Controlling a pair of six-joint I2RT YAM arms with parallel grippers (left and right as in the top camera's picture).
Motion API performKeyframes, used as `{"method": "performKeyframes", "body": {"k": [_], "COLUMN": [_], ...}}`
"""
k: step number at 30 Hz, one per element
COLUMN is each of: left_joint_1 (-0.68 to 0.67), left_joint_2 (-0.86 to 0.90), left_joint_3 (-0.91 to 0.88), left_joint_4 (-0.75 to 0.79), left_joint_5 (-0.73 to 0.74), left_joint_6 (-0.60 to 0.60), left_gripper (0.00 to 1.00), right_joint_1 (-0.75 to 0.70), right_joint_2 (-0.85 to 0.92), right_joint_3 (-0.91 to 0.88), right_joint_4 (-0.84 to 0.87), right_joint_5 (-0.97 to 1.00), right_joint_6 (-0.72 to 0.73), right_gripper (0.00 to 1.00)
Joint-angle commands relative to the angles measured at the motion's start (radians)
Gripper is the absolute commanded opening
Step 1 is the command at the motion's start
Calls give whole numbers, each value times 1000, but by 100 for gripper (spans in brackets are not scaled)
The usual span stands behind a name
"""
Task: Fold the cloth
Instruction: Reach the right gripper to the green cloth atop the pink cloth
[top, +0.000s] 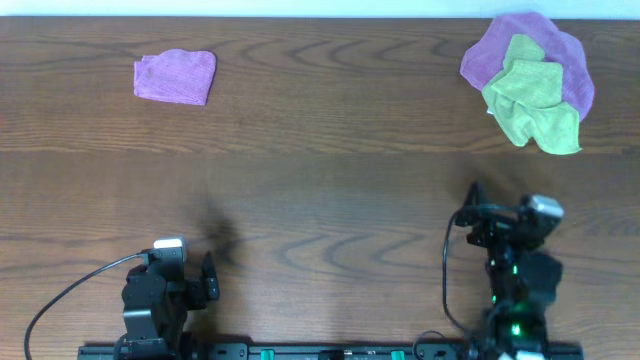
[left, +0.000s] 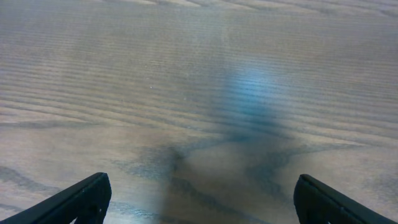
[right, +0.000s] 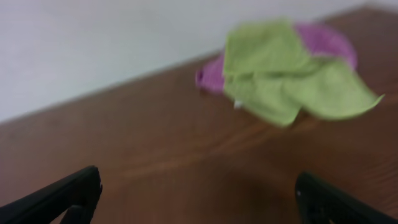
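Left gripper (left: 202, 198): your fingers stand wide apart over bare table (top: 330, 190), holding nothing.
Right gripper (right: 199, 186): your fingers are spread wide as well, nothing between them, over the right side of the table, about midway between front and back.
Cloth (top: 532, 100): you'll find it crumpled at the far right, lying on the large purple cloth (top: 488, 58), one edge spilling onto the wood.
Small purple cloth (top: 176, 77): folded, far left, well apart.

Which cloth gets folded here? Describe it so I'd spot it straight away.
Look at the far right corner of the wooden table, beyond the right arm. A crumpled lime-green cloth lies there, partly on a larger purple cloth. It is the only green one; the small cloth at far left is purple.
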Motion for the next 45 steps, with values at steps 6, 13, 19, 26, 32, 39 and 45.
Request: {"method": "performKeyframes", "body": {"k": [6,13,19,26,32,39,45], "left_joint_1": [2,2,2,2,2,2,2], "left_joint_2": [-6,-6,-6,-6,-6,-6,-6], "left_joint_3": [-39,-39,-39,-39,-39,-39,-39], "left_joint_4": [-34,-34,-34,-34,-34,-34,-34], "left_joint_5": [-19,-19,-19,-19,-19,-19,-19], "left_joint_6": [15,15,15,15,15,15,15], "left_gripper": [95,95,95,95,95,95,95], "right_joint_1": [5,-10,-89,-151,-148,-124,-97], "right_joint_2": [581,858,1037,1180,1176,1176,1226], "right_joint_3": [496,881,1134,1336,1333,1333,1339], "right_joint_4": [-154,-443,-680,-916,-994,-996,-892], "right_joint_5": [-129,-68,-69,-87,-218,-166,-37], "right_joint_6": [-49,-140,-147,-149,-149,-203,-208], "right_gripper": [99,99,99,99,99,99,99]}}
